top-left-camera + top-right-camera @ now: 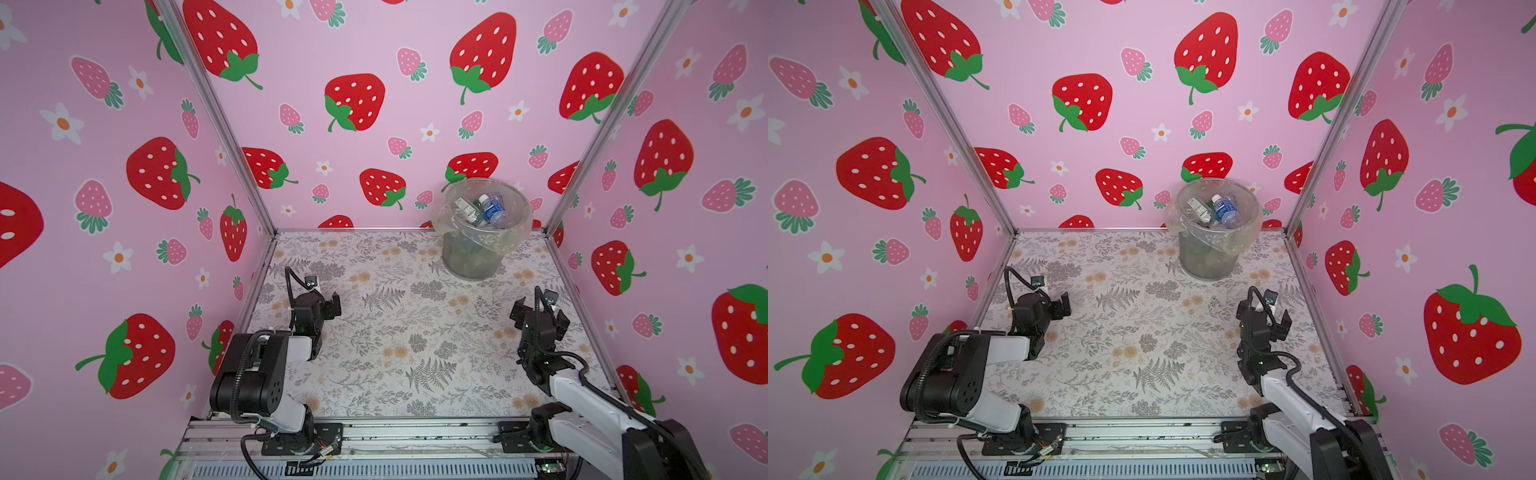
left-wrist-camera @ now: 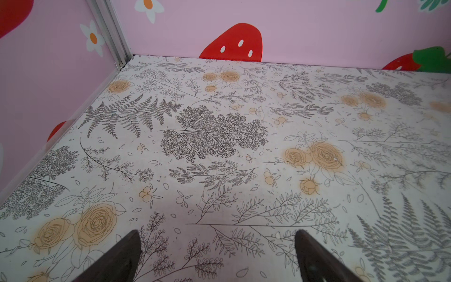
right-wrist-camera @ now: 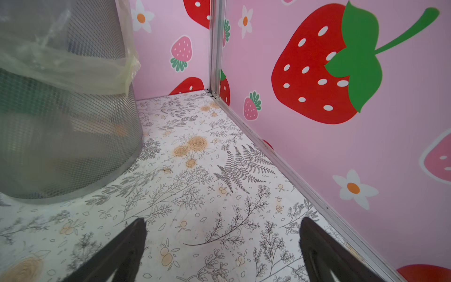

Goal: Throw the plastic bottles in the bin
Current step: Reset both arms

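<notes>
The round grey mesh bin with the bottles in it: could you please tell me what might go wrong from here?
The clear blue-labelled plastic bottle lies high in the round grey mesh bin, near its rim; a knock might spill it.
The open, empty right gripper hangs close to the bin's wall; a careless swing could shove it.
The clear plastic liner bag droops loosely over the rim and might snag a finger.

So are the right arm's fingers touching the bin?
Apart. In a top view, patterned table shows between the right fingers and the bin.
</notes>
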